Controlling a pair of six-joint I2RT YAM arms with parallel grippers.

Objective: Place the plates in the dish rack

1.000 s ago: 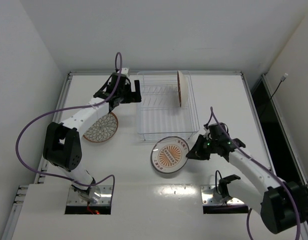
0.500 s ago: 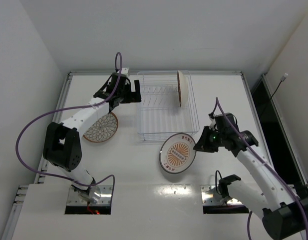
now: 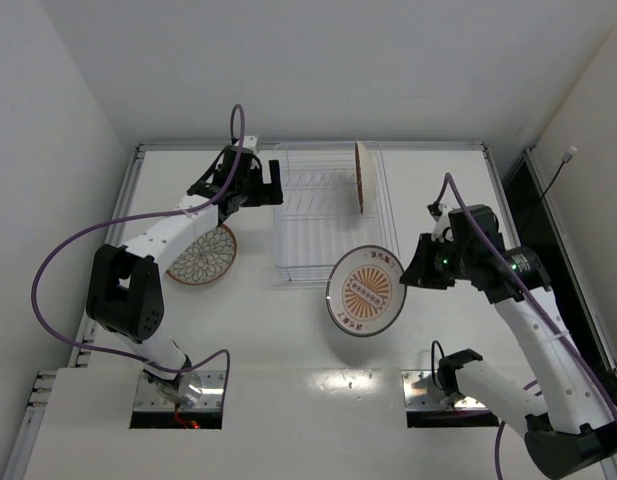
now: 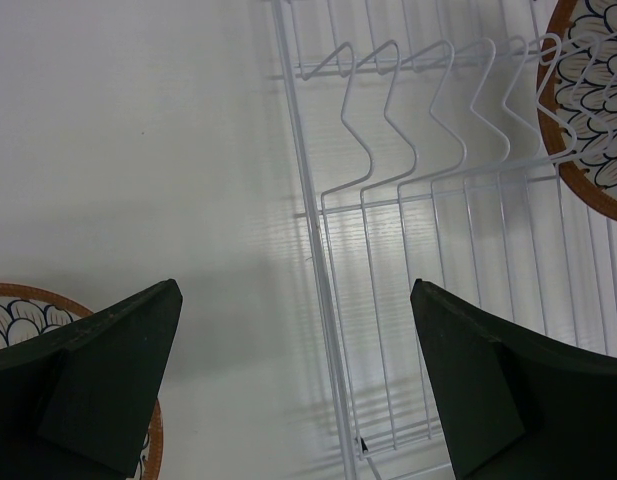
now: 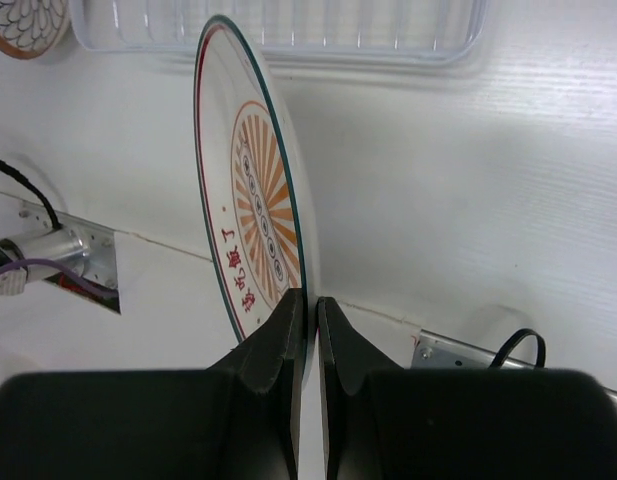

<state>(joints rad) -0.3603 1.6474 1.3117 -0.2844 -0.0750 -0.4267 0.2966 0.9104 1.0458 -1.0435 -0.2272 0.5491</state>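
Right wrist view: the right hand (image 5: 310, 306) is pinched tight on the rim of a sunburst plate (image 5: 250, 200), held on edge in the air just in front of the dish rack (image 5: 428, 45). A second plate (image 3: 360, 177) stands upright toward the rack's far right, seemingly in a slot. A third plate (image 3: 203, 255) lies flat on the table (image 3: 438, 190) left of the rack. The left hand (image 3: 263, 187) hovers at the rack's left side, spread wide and empty. So one is loaded, one is in hand, one is untouched.
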